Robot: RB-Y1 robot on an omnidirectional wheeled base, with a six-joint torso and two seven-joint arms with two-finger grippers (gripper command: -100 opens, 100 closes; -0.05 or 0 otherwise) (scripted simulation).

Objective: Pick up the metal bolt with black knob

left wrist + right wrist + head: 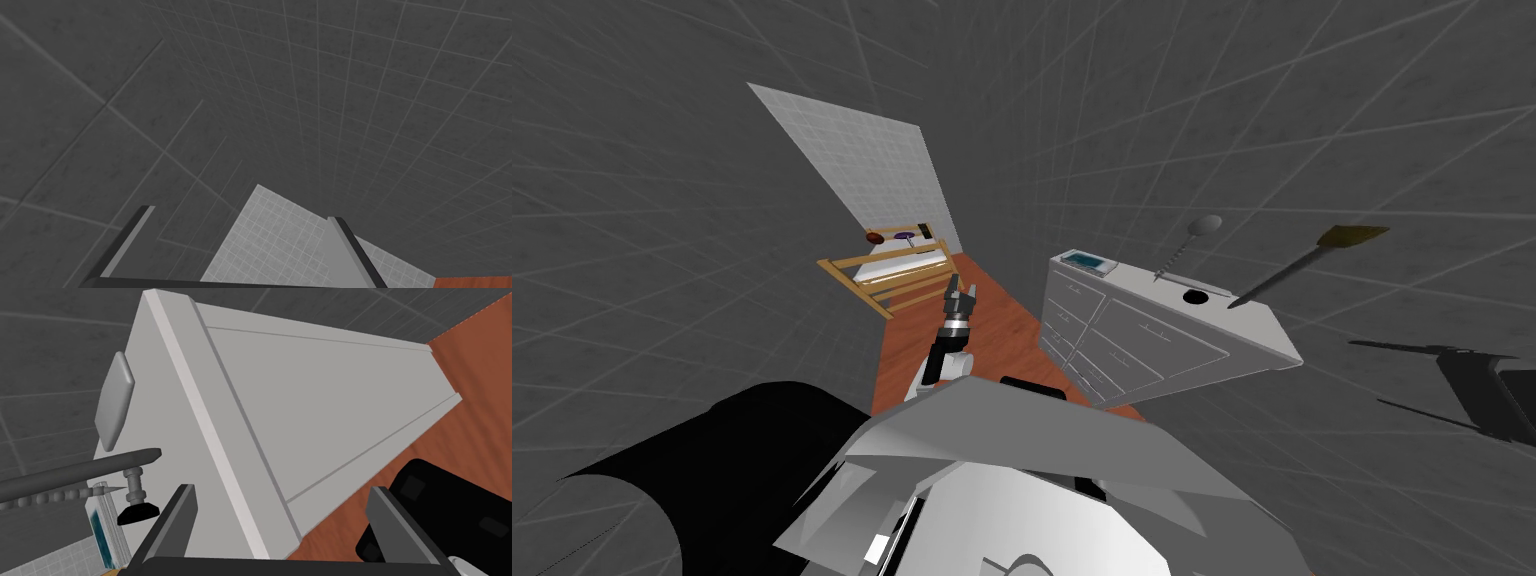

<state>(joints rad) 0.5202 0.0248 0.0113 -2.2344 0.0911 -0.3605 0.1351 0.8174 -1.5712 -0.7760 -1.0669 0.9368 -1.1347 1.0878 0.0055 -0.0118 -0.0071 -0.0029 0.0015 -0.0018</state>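
Observation:
The bolt (134, 485) has a short threaded metal shaft and a flat black knob (137, 514). It stands on top of a white cabinet (320, 413), near the end closest to me; in the head view its black knob (1196, 296) shows there. My right gripper (282, 490) is open and empty, facing the cabinet's plain side panel, with the bolt off beyond one finger past the panel's edge. My left gripper (959, 292) is held out over the wooden floor, away from the cabinet, and in its own view the left gripper (241, 213) is open and empty.
A long dark rod (80, 470) stands just past the bolt, with a pointed screw (100, 490), a grey rounded pad (115, 400) and a blue box (1087, 261) also on the top. A wooden frame (887, 275) stands at the far end of the narrow floor (992, 330).

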